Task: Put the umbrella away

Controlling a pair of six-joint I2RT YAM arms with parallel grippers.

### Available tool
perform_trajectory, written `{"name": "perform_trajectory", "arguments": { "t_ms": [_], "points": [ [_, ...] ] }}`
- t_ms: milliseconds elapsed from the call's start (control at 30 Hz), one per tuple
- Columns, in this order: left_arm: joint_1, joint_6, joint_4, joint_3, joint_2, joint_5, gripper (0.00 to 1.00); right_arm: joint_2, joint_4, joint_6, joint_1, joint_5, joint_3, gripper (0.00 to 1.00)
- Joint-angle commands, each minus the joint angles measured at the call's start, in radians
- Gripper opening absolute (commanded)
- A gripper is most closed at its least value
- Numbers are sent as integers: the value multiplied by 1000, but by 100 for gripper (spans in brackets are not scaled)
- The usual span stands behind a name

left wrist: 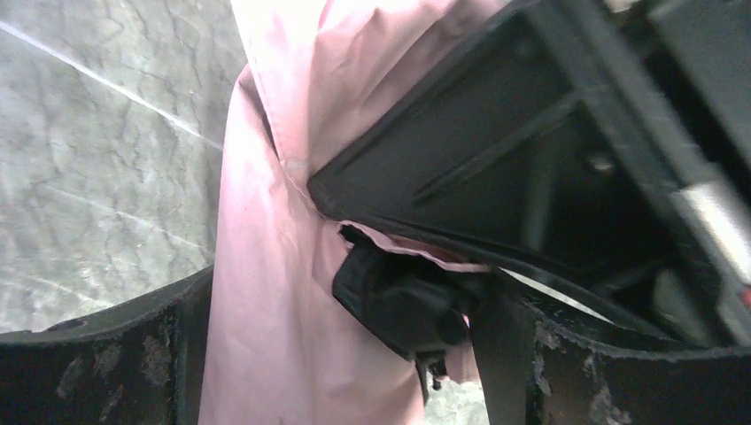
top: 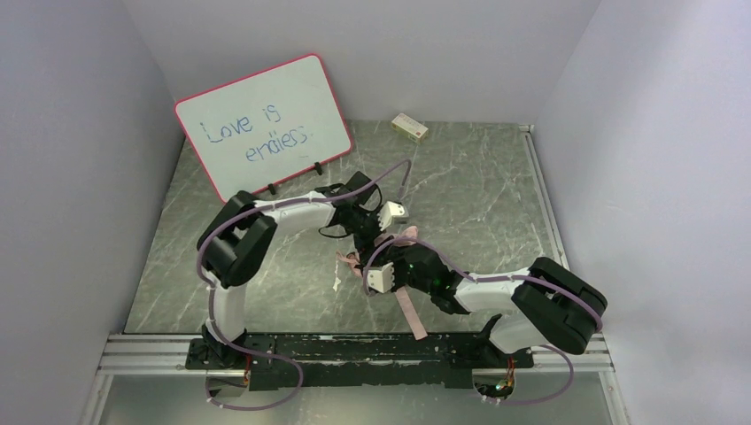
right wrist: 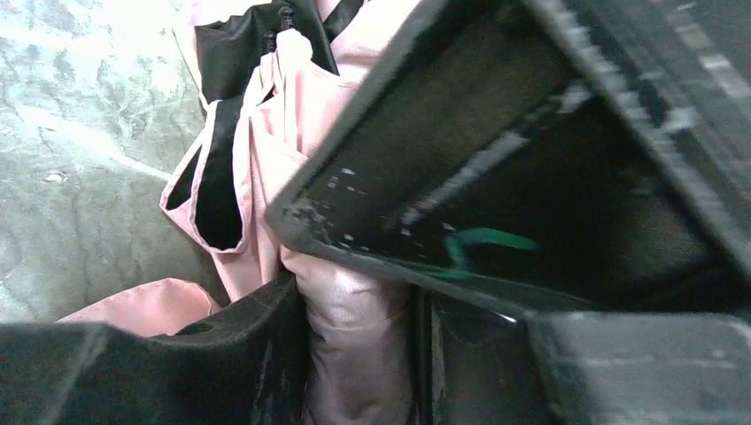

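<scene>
Shows an umbrella (left wrist: pixel 266 292) in pale pink outside and black inside. Sets it against a table (top: pixel 478 195) of grey marble pattern with pale veins. Adds a whiteboard (top: pixel 266 124), white with a pink frame and blue writing, black-and-white arms (top: pixel 292 208) and a cream box (top: pixel 409 127).

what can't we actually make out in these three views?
- Top view: umbrella mostly buried under left gripper and right gripper; only pink scraps and the strap show.
- Left wrist: right gripper's black body blocks the right half; handle and shaft unseen.
- Right wrist: left gripper's black body, close and blurred, covers the right half; handle out of sight.
- Top view: print on the small box too small to read.
</scene>
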Motion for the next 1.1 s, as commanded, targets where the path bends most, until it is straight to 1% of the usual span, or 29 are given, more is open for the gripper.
{"name": "perform_trajectory", "arguments": {
  "t_ms": [0,133,200,300,367,533,600,633,667,700,733,767,800,833,1000,1067],
  "points": [
    [-71,-32,2,25,85,84,89,35,-58,20,19,-50,-15,4],
    [-76,-20,-7,24,122,93,87,39,-57,18,19,-52,-13,4],
    [-83,-12,-6,14,126,86,83,43,-54,18,19,-53,-11,4],
    [-93,-3,-10,7,134,60,67,42,-47,24,20,-55,-8,4],
    [-96,-7,-14,5,139,31,60,38,-48,26,21,-55,-6,4],
    [-107,0,-30,-7,139,-27,39,22,-46,26,22,-55,-1,4],
    [-111,-2,-36,-10,139,-50,32,13,-44,25,24,-60,-2,6],
    [-110,-2,-38,-11,140,-65,24,5,-46,23,24,-66,-3,7],
    [-112,-1,-42,-12,143,-81,12,-3,-52,22,25,-71,-3,9],
    [-113,-6,-40,-15,144,-112,6,-15,-62,22,26,-80,-2,12],
    [-112,-14,-29,-20,144,-145,5,-32,-70,22,27,-84,-2,16],
    [-112,-14,-30,-25,146,-175,5,-46,-77,22,28,-86,-2,22],
    [-112,-10,-35,-24,151,-187,5,-63,-83,23,28,-83,-3,28],
    [-112,-9,-37,-22,158,-195,5,-82,-95,24,28,-83,-1,32],
    [-111,-20,-35,-15,170,-213,5,-196,-174,42,30,-84,6,46],
    [-111,-18,-37,-16,173,-231,5,-242,-225,49,30,-93,13,50]
  ]
}}
